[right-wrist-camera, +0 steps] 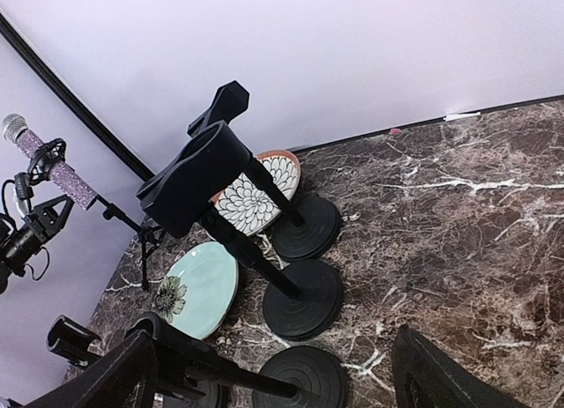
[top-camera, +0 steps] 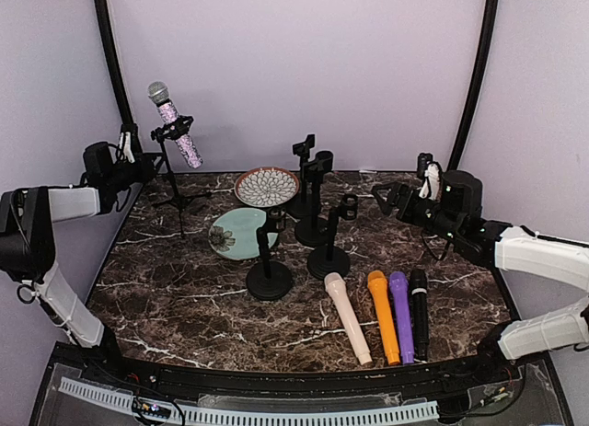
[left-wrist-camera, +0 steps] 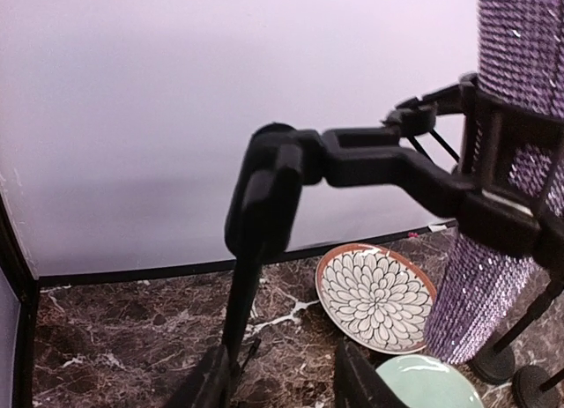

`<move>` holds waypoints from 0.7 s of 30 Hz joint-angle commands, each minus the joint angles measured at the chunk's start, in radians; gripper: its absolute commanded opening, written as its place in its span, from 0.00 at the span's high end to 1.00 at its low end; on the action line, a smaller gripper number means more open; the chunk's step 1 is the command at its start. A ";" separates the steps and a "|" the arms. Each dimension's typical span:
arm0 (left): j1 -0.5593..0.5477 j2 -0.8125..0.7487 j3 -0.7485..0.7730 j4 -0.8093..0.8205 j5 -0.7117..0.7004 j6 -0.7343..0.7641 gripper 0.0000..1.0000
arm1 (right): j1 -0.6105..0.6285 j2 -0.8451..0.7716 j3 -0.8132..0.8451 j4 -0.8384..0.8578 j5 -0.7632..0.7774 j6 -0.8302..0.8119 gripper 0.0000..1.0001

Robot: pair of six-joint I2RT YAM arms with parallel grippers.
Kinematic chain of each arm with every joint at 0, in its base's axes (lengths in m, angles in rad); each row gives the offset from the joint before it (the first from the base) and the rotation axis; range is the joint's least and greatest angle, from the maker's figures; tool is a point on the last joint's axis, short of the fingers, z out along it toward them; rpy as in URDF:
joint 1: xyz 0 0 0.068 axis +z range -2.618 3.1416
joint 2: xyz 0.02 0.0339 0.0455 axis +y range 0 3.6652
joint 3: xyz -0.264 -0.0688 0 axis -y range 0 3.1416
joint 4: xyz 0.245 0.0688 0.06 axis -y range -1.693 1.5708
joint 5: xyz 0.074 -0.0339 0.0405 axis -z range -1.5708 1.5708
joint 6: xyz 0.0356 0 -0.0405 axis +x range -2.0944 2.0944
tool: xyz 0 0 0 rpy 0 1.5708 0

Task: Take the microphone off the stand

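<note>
On the dark marbled surface (top-camera: 166,297) ahead of me, a flower-patterned plate (top-camera: 266,186) is sitting toward the back, and a pale teal plate (top-camera: 241,233) is lying just in front of it. A cluster of black round-based stands (top-camera: 329,260) is standing upright just right of the plates. Nearer me, four microphones are lying side by side with heads pointing away: cream (top-camera: 347,317), orange (top-camera: 383,316), purple (top-camera: 401,316) and black (top-camera: 419,311).
</note>
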 commanded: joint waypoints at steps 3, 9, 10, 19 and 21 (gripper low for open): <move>0.006 0.076 0.082 0.047 0.030 0.087 0.62 | -0.016 -0.006 -0.011 0.046 0.005 0.006 0.07; 0.007 0.142 0.124 0.098 0.042 0.094 0.62 | -0.021 -0.001 0.000 0.038 0.000 0.006 0.07; 0.006 0.154 0.131 0.114 0.054 0.090 0.64 | -0.022 0.001 0.002 0.036 -0.001 0.005 0.07; 0.006 0.221 0.163 0.168 0.101 0.104 0.88 | -0.026 0.017 0.013 0.026 0.004 0.011 0.07; 0.007 0.221 0.159 0.181 0.100 0.115 0.90 | -0.027 0.025 0.020 0.022 0.002 0.010 0.07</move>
